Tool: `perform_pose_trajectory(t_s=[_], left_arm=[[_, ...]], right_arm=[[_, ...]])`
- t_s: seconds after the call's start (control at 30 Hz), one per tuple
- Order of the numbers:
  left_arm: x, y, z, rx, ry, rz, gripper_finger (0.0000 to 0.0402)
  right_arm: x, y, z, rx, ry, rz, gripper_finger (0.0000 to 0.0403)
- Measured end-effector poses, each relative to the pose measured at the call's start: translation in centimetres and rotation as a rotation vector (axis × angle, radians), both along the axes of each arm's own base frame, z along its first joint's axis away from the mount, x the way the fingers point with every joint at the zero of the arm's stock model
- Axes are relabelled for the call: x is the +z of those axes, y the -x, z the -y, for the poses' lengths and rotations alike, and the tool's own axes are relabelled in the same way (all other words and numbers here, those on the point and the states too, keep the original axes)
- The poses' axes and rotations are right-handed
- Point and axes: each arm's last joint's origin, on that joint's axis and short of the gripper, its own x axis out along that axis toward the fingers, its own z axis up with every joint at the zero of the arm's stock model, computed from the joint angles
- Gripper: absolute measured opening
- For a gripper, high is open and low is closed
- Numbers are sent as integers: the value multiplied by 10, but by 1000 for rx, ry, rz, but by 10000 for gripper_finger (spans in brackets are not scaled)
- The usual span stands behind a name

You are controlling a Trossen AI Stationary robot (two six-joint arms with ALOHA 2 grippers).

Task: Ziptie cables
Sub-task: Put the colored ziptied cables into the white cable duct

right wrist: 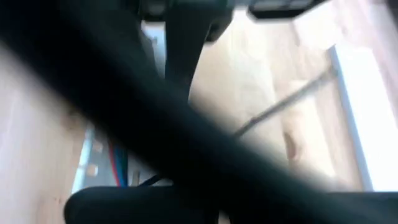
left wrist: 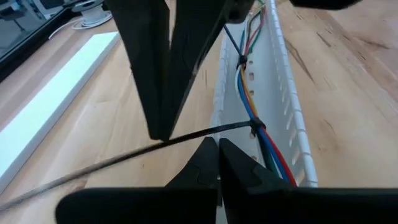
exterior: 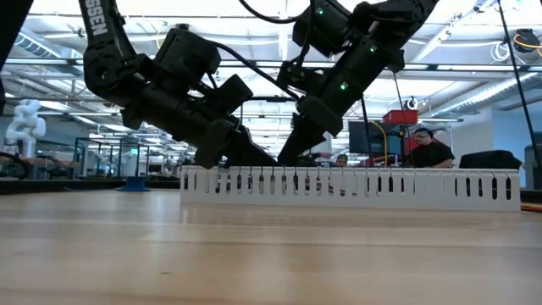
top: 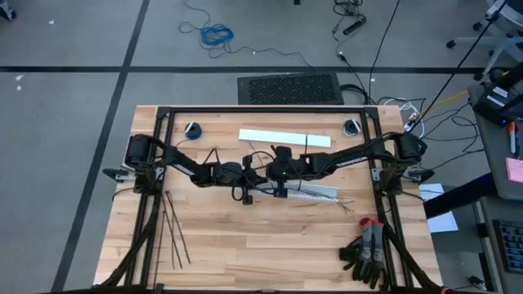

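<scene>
**Both claws closed over the duct at mid-bench**

At the left of the bench point(top: 245, 253), several spare zipties point(top: 174, 233) lie loose on the wood, thin black strips fanned slightly apart, well clear of both arms. Behind them, near the far edge, sits a small dark round object point(top: 192, 129).

The left claw point(top: 247, 194) reaches in to the middle of the bench, its fingers point(left wrist: 217, 165) pressed together with no gap between the tips. Just beyond those tips, in the left wrist view, a ziptie point(left wrist: 186, 137) is looped around the cables point(left wrist: 264, 134), its long tail running off across the wood; a second tie point(left wrist: 241, 60) binds the same bundle farther along. The cables, blue, red, yellow and green there, lie inside the white slotted duct point(left wrist: 289, 93).

A flat white strip point(top: 284, 137) lies behind the arms.

The right claw point(top: 282, 189) hangs just beside the left one, closed too, over the near end of the duct. Whether it pinches the ziptie tail cannot be told.

At the bench's right front corner lies a pair of black gloves point(top: 365, 255).
</scene>
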Motion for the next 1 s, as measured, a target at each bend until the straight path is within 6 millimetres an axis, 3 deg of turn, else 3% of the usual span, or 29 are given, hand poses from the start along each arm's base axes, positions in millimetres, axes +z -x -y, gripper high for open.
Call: perform_pose_trajectory(t_s=[0.5,1.0], left_arm=[[0,0,0,-13,9,1,2],[1,-1,3,-54,35,16,2]], right_arm=[[4,3,-17,23,-39,-1,0],[4,2,-16,22,-57,7,0]])
